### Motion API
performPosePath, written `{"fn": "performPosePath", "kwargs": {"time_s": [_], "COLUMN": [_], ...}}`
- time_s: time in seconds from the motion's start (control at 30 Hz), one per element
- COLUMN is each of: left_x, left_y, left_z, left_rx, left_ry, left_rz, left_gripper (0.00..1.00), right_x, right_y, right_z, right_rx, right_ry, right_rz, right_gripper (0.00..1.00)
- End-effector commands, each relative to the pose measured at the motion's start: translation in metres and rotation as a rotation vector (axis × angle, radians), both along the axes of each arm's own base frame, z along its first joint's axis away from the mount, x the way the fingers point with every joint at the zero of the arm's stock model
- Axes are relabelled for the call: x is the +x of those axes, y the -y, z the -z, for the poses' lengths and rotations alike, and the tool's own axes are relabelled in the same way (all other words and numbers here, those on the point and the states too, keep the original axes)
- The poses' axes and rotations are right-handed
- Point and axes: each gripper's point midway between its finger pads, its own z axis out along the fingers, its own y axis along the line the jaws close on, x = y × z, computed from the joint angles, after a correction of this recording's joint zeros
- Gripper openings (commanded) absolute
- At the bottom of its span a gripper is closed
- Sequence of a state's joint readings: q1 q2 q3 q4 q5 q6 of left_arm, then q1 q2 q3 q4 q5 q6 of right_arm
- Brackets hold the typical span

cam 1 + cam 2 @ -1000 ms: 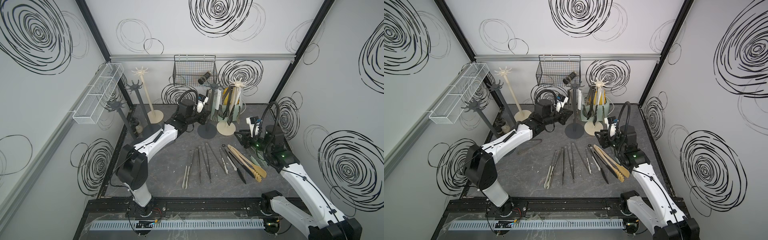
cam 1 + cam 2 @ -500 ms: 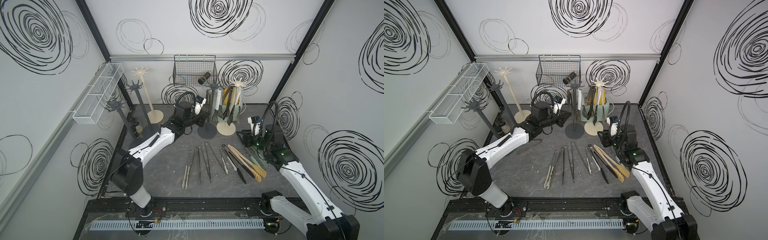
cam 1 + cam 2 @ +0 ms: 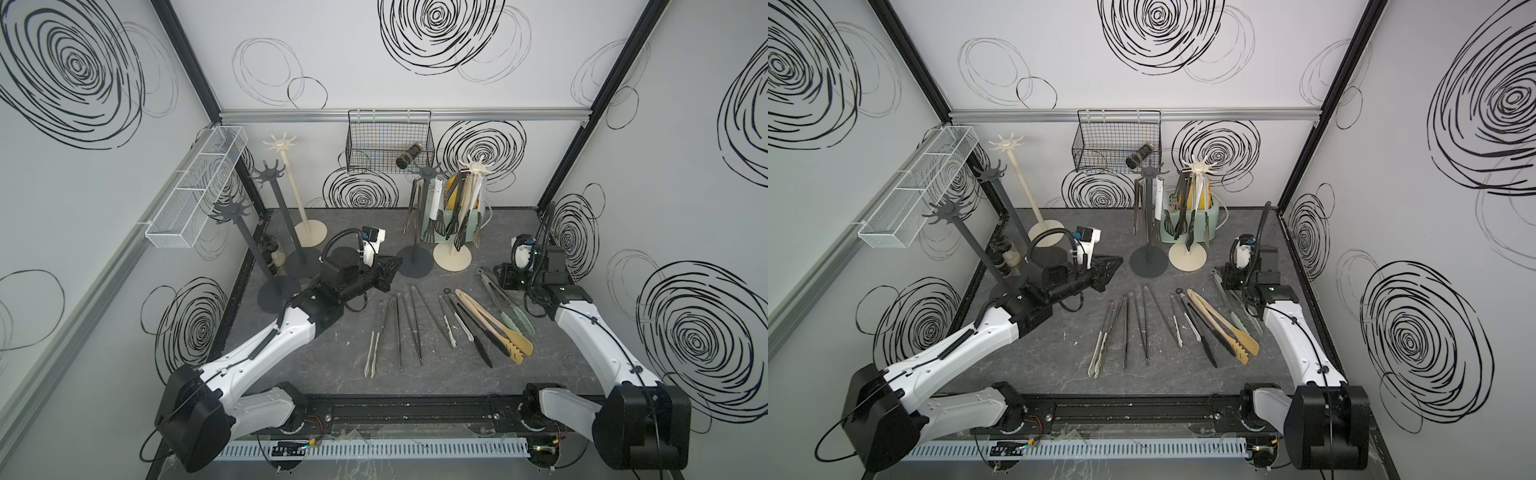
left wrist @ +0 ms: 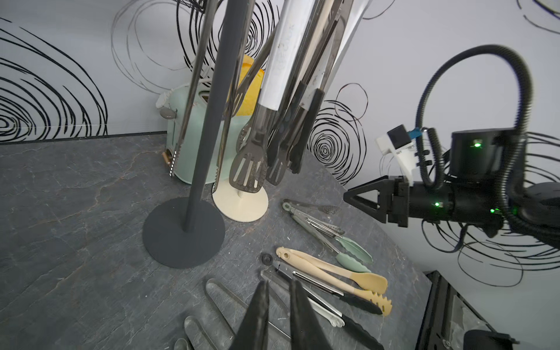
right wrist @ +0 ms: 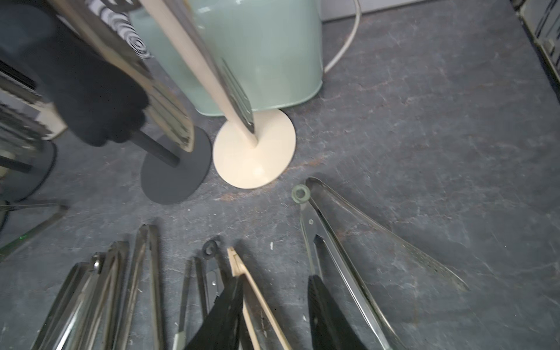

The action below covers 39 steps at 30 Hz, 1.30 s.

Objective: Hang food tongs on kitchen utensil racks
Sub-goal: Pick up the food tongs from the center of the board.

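Along the left wall, three empty racks [image 3: 245,245] offer spare hooks. Beside them the left gripper [image 4: 277,285] hovers high, fingers narrowly parted and holding nothing. Loose tongs [image 3: 415,324] lie in a row on the table [image 3: 332,353], within both arms' reach. Behind them, two loaded racks [image 3: 423,220] carry hung tongs. The right gripper [image 5: 275,280] hangs spread and empty over the green-tipped tongs [image 3: 503,307], probably its next pick.
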State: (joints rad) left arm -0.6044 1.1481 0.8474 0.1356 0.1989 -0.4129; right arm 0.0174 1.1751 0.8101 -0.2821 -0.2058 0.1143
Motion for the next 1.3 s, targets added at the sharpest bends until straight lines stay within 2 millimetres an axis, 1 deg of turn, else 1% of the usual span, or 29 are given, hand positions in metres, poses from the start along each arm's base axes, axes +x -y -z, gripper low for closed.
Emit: {"fn": "performPosePath", "kwargs": {"time_s": [0.0,0.07,0.17,0.2,0.37,0.43,0.47,0.57,0.67,0.73,0.8,0.97,1.13,1.27], "left_x": [-0.012,-0.021,-0.031,-0.033,-0.043,-0.045,-0.046,-0.049,-0.050,-0.049,-0.047,-0.045,-0.043,-0.041], "left_y": [-0.009,-0.012,-0.014,-0.014,-0.013,-0.013,-0.013,-0.012,-0.010,-0.009,-0.008,-0.003,-0.001,0.000], "left_z": [-0.012,-0.007,0.002,0.004,0.017,0.019,0.019,0.021,0.024,0.026,0.029,0.032,0.035,0.038], "left_rx": [-0.087,-0.099,-0.106,-0.103,-0.091,-0.086,-0.082,-0.075,-0.065,-0.058,-0.047,-0.032,-0.005,0.005], "left_ry": [0.008,0.001,-0.012,-0.015,-0.019,-0.016,-0.012,-0.009,-0.010,-0.012,-0.016,-0.029,-0.018,-0.023], "left_rz": [-0.031,-0.020,0.002,0.010,0.047,0.060,0.065,0.081,0.092,0.094,0.095,0.113,0.124,0.120], "left_gripper": [0.20,0.20,0.20,0.20,0.20,0.20,0.19,0.19,0.19,0.19,0.19,0.19,0.18,0.18], "right_x": [0.010,0.018,0.029,0.031,0.037,0.040,0.042,0.048,0.056,0.059,0.060,0.060,0.064,0.063], "right_y": [0.021,0.036,0.061,0.067,0.085,0.090,0.091,0.091,0.092,0.093,0.093,0.093,0.089,0.090], "right_z": [0.012,0.024,0.039,0.046,0.082,0.090,0.095,0.099,0.100,0.105,0.113,0.141,0.155,0.162], "right_rx": [-0.116,-0.199,-0.287,-0.308,-0.481,-0.531,-0.553,-0.596,-0.627,-0.635,-0.637,-0.631,-0.607,-0.608], "right_ry": [-0.058,-0.106,-0.190,-0.222,-0.382,-0.411,-0.420,-0.407,-0.384,-0.391,-0.409,-0.470,-0.487,-0.506], "right_rz": [0.012,0.003,-0.003,-0.021,-0.172,-0.218,-0.246,-0.311,-0.351,-0.367,-0.390,-0.430,-0.451,-0.455], "right_gripper": [0.39,0.40,0.40,0.41,0.43,0.44,0.44,0.45,0.46,0.46,0.46,0.45,0.44,0.40]}}
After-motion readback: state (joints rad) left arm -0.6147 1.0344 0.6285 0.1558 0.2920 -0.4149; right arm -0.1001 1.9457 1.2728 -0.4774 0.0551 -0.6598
